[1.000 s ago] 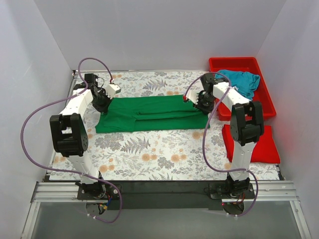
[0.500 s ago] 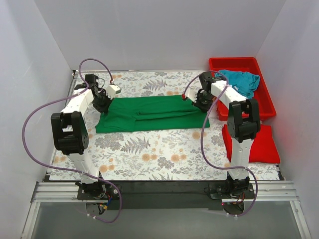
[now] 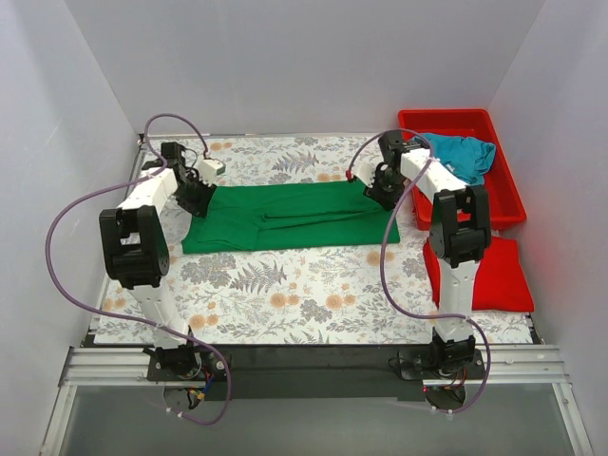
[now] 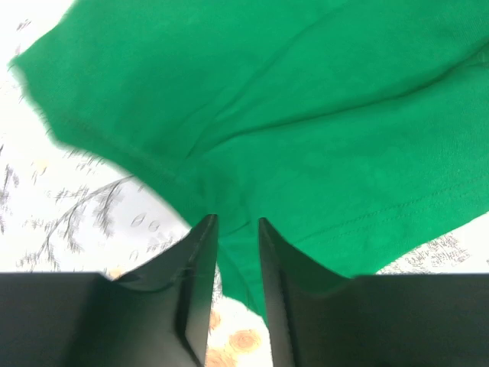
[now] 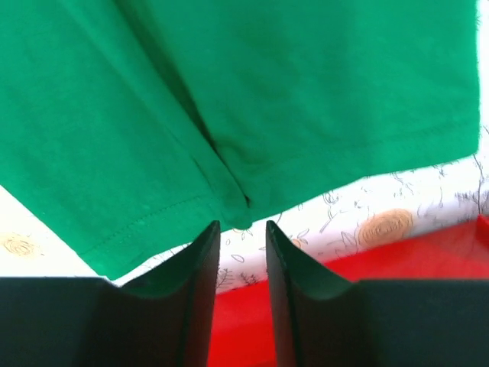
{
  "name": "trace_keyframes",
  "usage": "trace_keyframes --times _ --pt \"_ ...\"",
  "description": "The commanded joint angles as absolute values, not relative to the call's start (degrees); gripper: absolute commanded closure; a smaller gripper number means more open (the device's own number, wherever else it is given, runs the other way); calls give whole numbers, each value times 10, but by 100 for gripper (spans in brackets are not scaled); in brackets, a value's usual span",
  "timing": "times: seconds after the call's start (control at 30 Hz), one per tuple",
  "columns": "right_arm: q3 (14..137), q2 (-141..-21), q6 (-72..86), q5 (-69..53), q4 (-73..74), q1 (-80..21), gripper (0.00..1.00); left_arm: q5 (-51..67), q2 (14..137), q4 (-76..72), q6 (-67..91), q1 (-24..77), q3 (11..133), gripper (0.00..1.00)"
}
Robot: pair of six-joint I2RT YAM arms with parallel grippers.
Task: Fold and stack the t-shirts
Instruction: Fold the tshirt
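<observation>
Since the green t-shirt (image 3: 285,217) lies as a long strip running left-right on the far counter (image 3: 285,285), each arm has its own end. The left end effector (image 4: 233,222) is nearly closed, just above the left edge; the right end effector (image 5: 243,225) is nearly closed, just above the right hem. The teal t-shirt (image 3: 464,155) sits in the red tub (image 3: 446,119), far right, nearest the right arm.

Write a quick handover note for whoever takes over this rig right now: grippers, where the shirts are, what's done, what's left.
Grippers: the left gripper is slightly open above the left end of the green t-shirt. The right gripper is slightly open above the hem at the right end.
Shirts: the green t-shirt lies on the table as a long narrow band. The teal t-shirt is crumpled in the red tub.
Done: green lengthwise folds.
Left: fold the green band shorter, fold the teal one, then stack them.
</observation>
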State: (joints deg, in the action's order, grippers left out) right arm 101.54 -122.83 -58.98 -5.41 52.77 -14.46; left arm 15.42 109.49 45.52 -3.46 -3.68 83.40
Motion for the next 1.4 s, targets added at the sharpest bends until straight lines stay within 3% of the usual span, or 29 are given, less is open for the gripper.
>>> trace_keyframes --times 0.0,0.17,0.33,0.6,0.87,1.1,1.37 --pt "1032 -1183 -538 -76 543 -137 62 192 1081 462 51 -83 894 72" --pt "949 -1126 -463 -135 550 -134 58 272 1042 532 108 -130 869 61" --pt "903 -1123 -382 -159 548 -132 59 265 983 473 148 -135 741 60" --pt "873 -1147 -335 -146 505 -122 59 237 986 424 185 -140 682 59" --pt "832 -1180 -332 -113 468 -122 70 186 1012 399 185 -141 629 66" --pt "734 -1129 -359 -83 452 -122 71 165 982 395 176 -146 552 80" --pt "700 -1047 -380 -61 463 -121 70 173 874 424 169 -147 509 81"
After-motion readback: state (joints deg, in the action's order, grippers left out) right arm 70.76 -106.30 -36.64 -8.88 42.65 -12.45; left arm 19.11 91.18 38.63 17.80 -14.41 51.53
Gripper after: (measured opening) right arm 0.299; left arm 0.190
